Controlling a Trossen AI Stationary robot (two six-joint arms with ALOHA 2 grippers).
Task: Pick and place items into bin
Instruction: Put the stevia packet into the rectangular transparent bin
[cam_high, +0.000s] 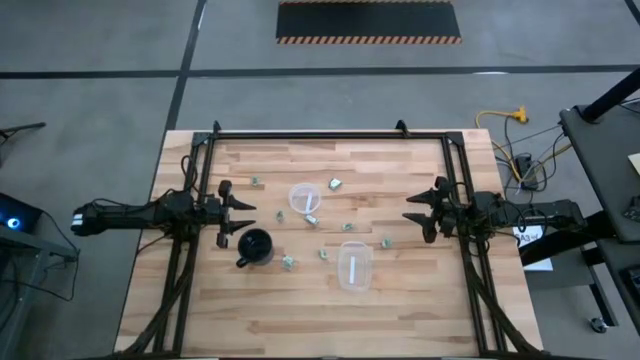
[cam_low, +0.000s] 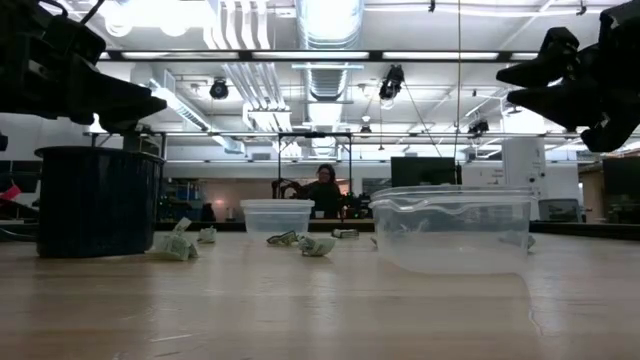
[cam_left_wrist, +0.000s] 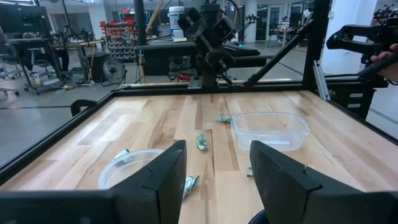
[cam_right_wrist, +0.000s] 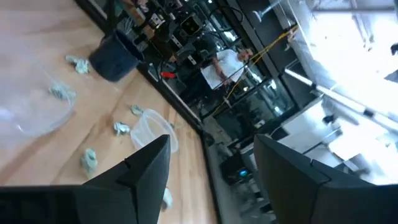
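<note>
Tiny crumpled pale green and whitish items (cam_high: 321, 222), scattered on the wooden bench (cam_high: 400, 310) between the two end effectors. One item (cam_high: 337, 183) lying beyond the round clear tub (cam_high: 304, 197), another (cam_high: 289, 262) just beside the black mug (cam_high: 256, 246), more near the rectangular clear bin (cam_high: 354, 266). Too small and rumpled to give any long axis or heading. Bin's long axis running across the line joining the end effectors.

Left end effector (cam_high: 243, 220) raised just beside the mug, fingers partly open. Right end effector (cam_high: 412, 218) raised at the bench's far side, well apart from the bin, fingers partly open too, holding nothing.
</note>
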